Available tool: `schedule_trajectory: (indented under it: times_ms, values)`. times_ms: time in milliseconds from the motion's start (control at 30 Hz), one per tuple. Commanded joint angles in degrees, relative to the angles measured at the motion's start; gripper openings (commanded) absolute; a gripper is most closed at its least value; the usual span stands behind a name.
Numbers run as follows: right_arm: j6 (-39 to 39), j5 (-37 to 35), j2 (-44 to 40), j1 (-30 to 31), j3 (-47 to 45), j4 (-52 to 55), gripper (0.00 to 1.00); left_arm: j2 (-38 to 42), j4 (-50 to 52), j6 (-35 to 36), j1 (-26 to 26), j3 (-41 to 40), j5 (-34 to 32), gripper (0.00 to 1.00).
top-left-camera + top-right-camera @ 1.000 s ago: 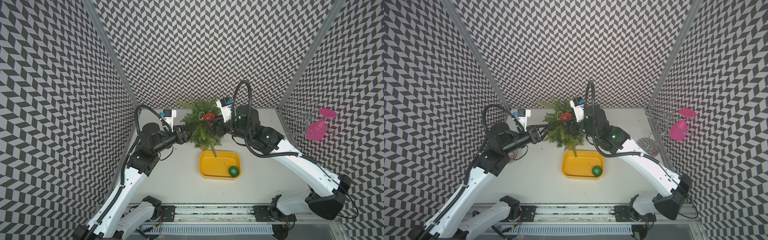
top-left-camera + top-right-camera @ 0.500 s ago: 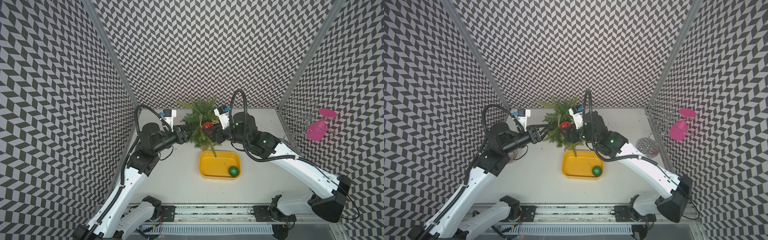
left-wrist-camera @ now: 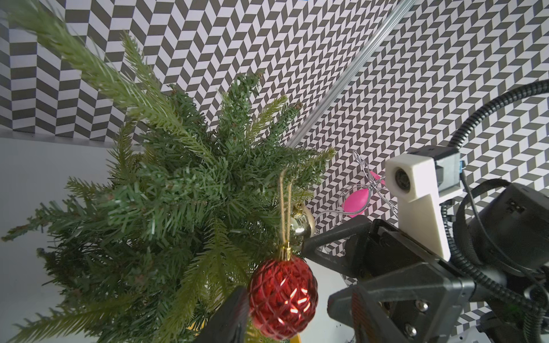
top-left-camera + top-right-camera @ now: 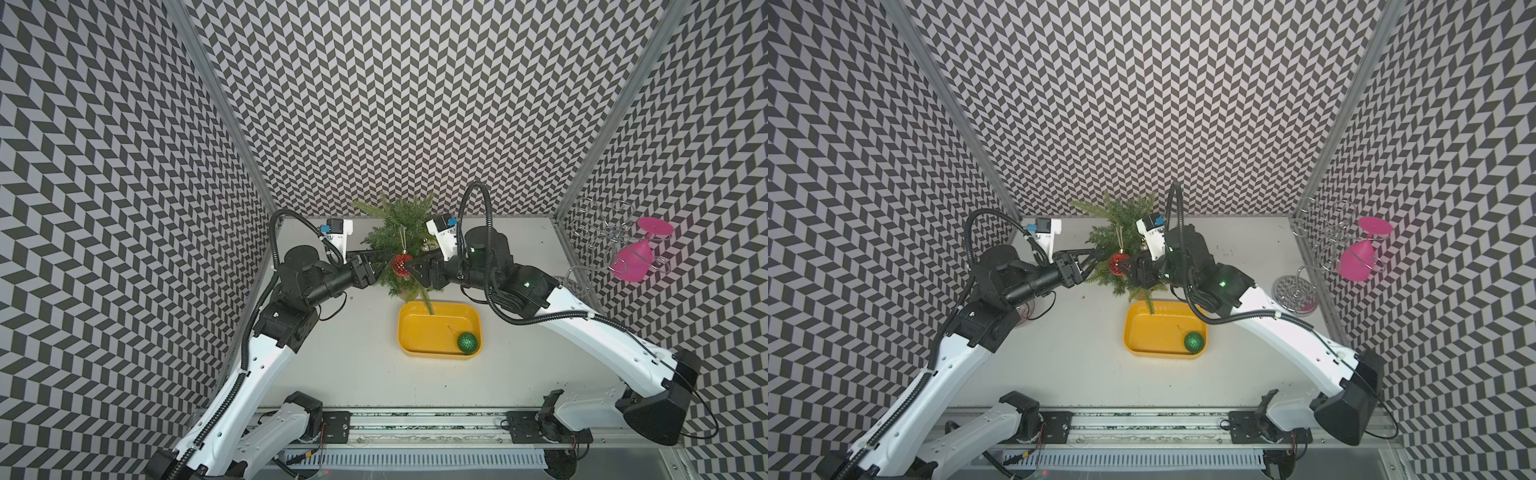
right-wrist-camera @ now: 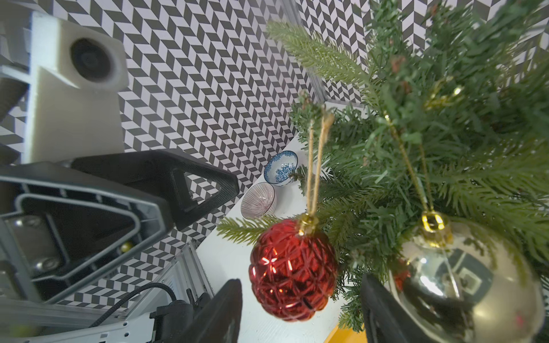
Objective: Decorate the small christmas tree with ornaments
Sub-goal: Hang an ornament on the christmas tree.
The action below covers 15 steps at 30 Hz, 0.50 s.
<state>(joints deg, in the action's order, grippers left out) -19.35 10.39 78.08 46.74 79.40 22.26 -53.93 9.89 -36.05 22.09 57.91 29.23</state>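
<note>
The small christmas tree [image 4: 397, 232] stands at the back middle of the table. A faceted red ornament [image 4: 401, 264] hangs from a branch by its gold string, free between my two grippers. To its right, my right gripper [image 4: 411, 269] is open, and its fingers [image 5: 221, 314] flank the ball without touching. My left gripper [image 4: 390, 258] is open at the ball's left. One of its fingers [image 3: 230, 314] is close beside the ball and the other is hidden. A gold ornament [image 5: 463, 282] hangs deeper in the tree. A glittery green ornament [image 4: 467, 343] lies in the yellow tray [image 4: 419, 332].
A pink plastic wine glass [image 4: 631, 262] hangs on a wire rack [image 4: 1293, 291] at the right wall. Two small bowls [image 5: 280, 167] sit by the left wall behind the left arm. The tray lies just in front of the tree, and patterned walls close three sides.
The right gripper brought the red ornament down and leftwards towards the left gripper. It then opened and let go, so the ball now hangs by its string. The left arm has not moved.
</note>
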Motion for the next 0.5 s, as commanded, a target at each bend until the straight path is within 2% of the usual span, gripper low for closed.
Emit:
schedule_trajectory:
  times_ms: [0, 467]
  values:
    - [0.1, 1.6, -2.4, 0.4, -0.9, -2.8, 0.65, 0.8, -0.8, 0.1, -0.2, -0.7, 0.1, 0.58]
    - [0.5, 2.4, -5.9, 0.5, -2.4, -2.1, 0.65, 2.5, 0.7, 1.1, -0.3, -2.1, -0.1, 0.58]
